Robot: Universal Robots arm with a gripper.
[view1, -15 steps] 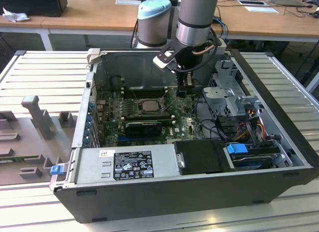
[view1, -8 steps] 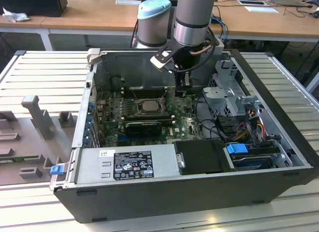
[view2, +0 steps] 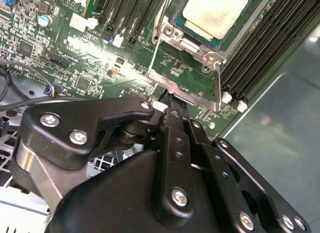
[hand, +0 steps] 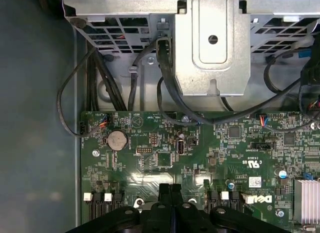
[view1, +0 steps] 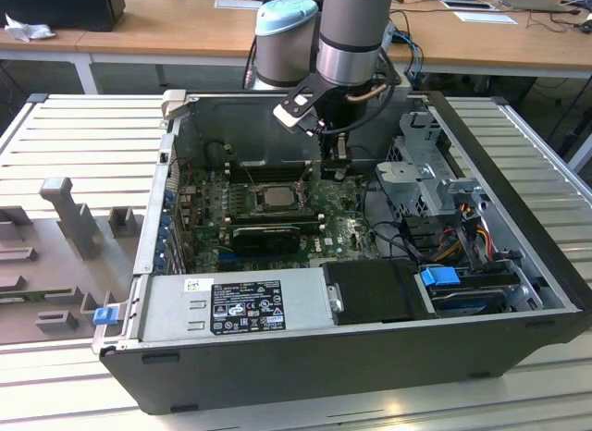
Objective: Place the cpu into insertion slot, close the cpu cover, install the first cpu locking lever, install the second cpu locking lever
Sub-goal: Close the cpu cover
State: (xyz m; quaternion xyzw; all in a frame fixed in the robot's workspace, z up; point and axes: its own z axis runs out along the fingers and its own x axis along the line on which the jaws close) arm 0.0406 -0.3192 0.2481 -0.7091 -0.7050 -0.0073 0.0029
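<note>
The cpu, its pale silver top up, lies flat in the insertion slot on the green board. The silvery cpu cover stands open at the socket's side, leaving the chip uncovered. Thin metal lever rods run along the cover's sides. My gripper is shut, its black fingers pressed together with nothing seen between them. The tips sit just off the cover's outer edge, low over the board. In the exterior view the cpu is mid-board and the gripper hangs beside it towards that view's right.
Long black memory slots flank the socket. A metal drive cage and black cables lie beyond the board's edge, and a coin battery sits on the board. The power supply fills the case front, and the case wall is close.
</note>
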